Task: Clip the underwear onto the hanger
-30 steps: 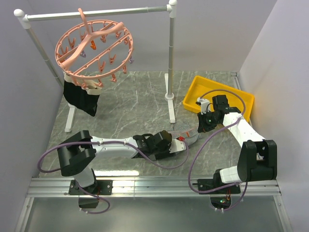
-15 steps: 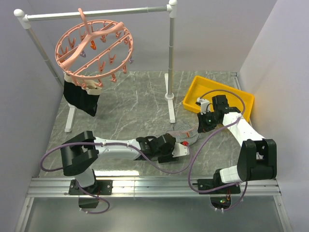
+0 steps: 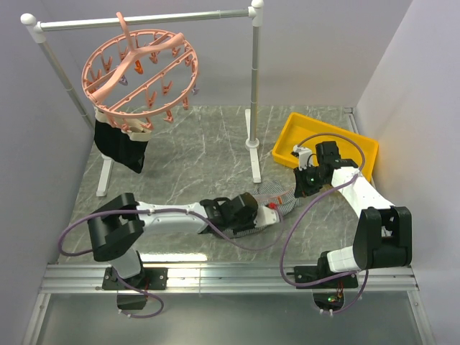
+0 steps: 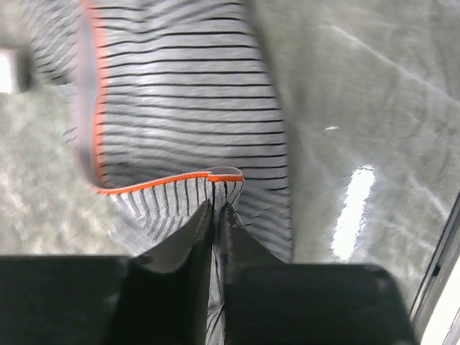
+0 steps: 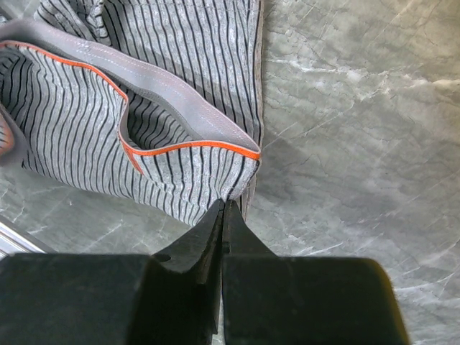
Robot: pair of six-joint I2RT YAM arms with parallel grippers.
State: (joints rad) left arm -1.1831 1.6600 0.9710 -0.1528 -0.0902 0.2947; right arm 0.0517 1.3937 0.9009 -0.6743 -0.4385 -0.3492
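Close to the near edge, right of the middle, the underwear (image 3: 280, 195) lies crumpled on the worktop (image 3: 187, 158) between the two arms. The left gripper (image 4: 217, 210) is clenched on a fold of the orange-trimmed waistband, with the cloth pinched between its fingers. The right gripper (image 5: 223, 210) is likewise squeezed tight, nipping the striped cloth's edge just below the waistband's corner. Farther back, by the right edge, sits a yellow tray (image 3: 352, 141). At the far left corner the hanger (image 3: 136, 68) hangs tilted from a grey rail (image 3: 144, 19), with a dark cloth (image 3: 121, 147) hanging beneath it.
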